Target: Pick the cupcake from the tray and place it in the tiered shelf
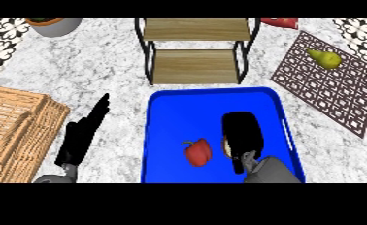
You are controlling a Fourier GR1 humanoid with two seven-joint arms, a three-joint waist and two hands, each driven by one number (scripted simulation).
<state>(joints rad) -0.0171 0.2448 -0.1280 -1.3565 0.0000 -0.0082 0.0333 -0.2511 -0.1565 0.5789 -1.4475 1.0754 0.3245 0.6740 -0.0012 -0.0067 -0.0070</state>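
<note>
The right hand (242,132) is over the blue tray (165,122), palm down, covering most of the cupcake (226,147); only a pale sliver shows at the hand's left edge, just right of the red pepper (198,152). I cannot tell whether its fingers have closed on the cupcake. The step in hand looks like the grasp. Next would come a lift clear of the tray rim, then a carry forward to the shelf (197,64) beyond the tray, onto one of its wooden tiers. The left hand (84,132) rests open on the tabletop (108,69) left of the tray.
</note>
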